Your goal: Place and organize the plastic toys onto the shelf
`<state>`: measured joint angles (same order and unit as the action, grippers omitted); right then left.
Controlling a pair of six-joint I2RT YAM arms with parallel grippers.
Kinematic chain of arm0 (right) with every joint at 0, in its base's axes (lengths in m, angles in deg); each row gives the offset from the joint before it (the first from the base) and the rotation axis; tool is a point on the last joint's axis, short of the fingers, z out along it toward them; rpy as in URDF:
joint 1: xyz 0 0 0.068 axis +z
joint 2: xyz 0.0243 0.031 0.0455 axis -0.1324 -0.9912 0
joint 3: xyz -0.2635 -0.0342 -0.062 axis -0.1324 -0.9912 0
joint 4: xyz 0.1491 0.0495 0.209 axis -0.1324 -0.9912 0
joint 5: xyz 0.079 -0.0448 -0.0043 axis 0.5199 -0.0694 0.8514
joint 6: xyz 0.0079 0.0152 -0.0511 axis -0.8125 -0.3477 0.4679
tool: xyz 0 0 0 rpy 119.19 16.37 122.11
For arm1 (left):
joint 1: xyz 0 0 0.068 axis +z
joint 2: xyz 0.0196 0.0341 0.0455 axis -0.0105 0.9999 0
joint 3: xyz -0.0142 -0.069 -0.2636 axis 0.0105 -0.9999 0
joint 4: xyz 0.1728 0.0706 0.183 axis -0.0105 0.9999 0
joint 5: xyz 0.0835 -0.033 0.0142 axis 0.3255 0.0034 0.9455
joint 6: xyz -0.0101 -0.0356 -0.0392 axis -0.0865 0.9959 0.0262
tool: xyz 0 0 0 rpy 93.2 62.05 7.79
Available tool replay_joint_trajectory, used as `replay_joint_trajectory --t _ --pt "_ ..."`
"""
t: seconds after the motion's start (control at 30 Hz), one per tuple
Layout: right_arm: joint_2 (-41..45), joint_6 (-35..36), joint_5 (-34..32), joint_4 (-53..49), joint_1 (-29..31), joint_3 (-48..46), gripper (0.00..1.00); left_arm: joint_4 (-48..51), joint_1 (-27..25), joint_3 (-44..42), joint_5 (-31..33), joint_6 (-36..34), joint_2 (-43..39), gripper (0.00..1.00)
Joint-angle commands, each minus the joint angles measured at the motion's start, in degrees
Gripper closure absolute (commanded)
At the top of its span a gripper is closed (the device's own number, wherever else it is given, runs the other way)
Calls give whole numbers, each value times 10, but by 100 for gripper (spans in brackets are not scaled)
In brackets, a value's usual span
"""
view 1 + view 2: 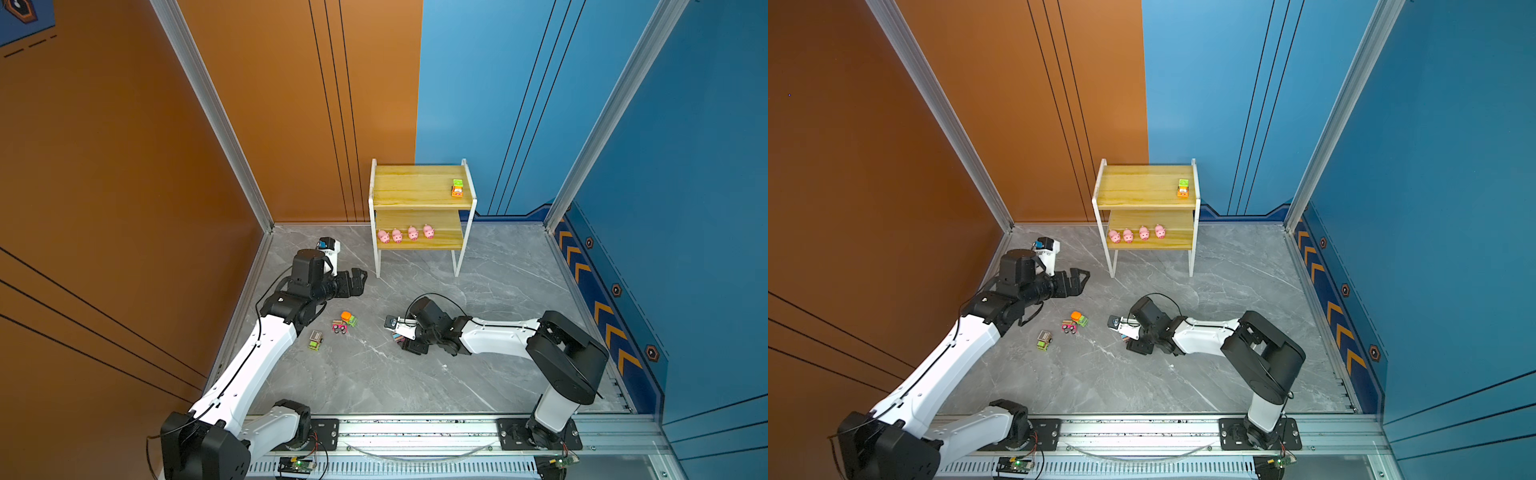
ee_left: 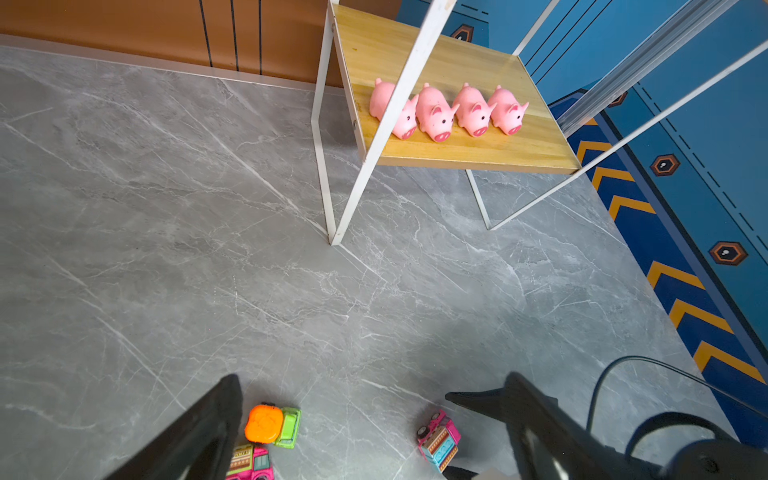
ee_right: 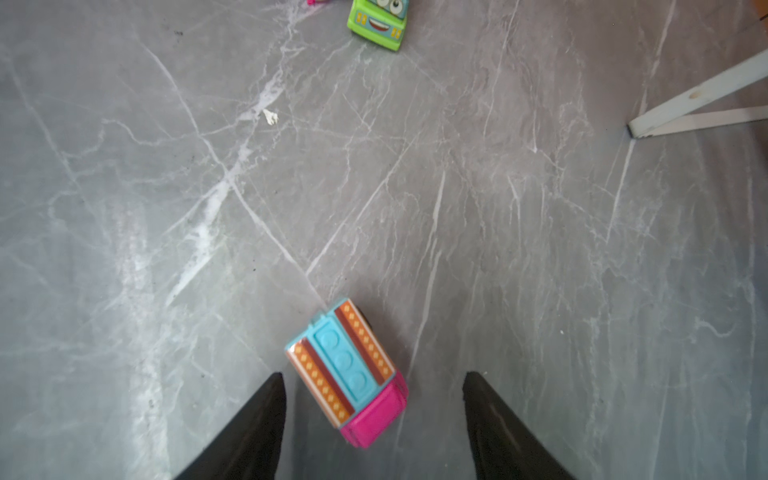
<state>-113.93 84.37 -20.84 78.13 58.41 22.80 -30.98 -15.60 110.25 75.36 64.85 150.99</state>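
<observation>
Shows a pink truck low in the right wrist view, resting on grey floor between the parted, empty right gripper, long axis slanted across the gap, apparently untouched. Leaves the left gripper farther off, spread wide.

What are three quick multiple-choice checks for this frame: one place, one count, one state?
1. Where do the pink pigs stand? A) upper board B) lower board C) table
2. How many toy trucks lie on the table? A) two B) five C) four
3. What is the right tool doing? A) open, with the pink-and-blue truck between its fingers B) shut on a pig C) shut, empty

Answers:
1 B: all four line up on the lower board.
2 C: three cluster together and one sits at the right tool; the fifth truck is on the upper board.
3 A: the right wrist view shows the fingers apart, not clamped on the truck.
</observation>
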Motion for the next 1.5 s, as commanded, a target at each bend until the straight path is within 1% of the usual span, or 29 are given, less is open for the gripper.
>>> replay_joint_trajectory --t 0.0,0.17,0.4,0.53,0.63,0.73,0.9,1.0,1.1,1.2,1.27,1.37,1.43,1.47 --pt "-21 12 7 -29 -4 28 33 -7 5 -5 1 -3 2 2" --pt "-42 4 4 -29 -6 49 34 -8 6 -6 0 -2 3 2" --pt "-56 -29 2 -4 -16 57 36 -10 8 -7 -3 1 4 2" --pt "-61 -68 21 7 -31 61 37 -11 8 -7 -6 2 5 2" --pt "-64 -91 22 23 -36 62 37 -13 8 -7 -9 4 5 2" --pt "-69 -114 7 25 -40 73 37 -12 8 -7 -10 5 6 2" --pt "-69 -173 -24 55 -46 75 37 -12 8 -7 -9 5 7 2" --pt "-51 -212 -13 99 -50 51 37 -12 8 -7 -11 6 10 2" --pt "-21 -247 14 163 -52 10 36 -12 8 -7 -14 6 11 2" --pt "6 -279 15 231 -49 -37 36 -12 7 -7 -15 7 11 2" --pt "17 -287 -5 260 -42 -61 36 -13 7 -7 -15 7 11 2" --pt "23 -318 -45 308 -27 -93 35 -14 7 -7 -16 8 11 2" --pt "22 -336 -88 347 -5 -115 35 -14 7 -7 -17 8 12 2" --pt "20 -340 -99 363 5 -123 35 -14 6 -7 -16 8 12 2"
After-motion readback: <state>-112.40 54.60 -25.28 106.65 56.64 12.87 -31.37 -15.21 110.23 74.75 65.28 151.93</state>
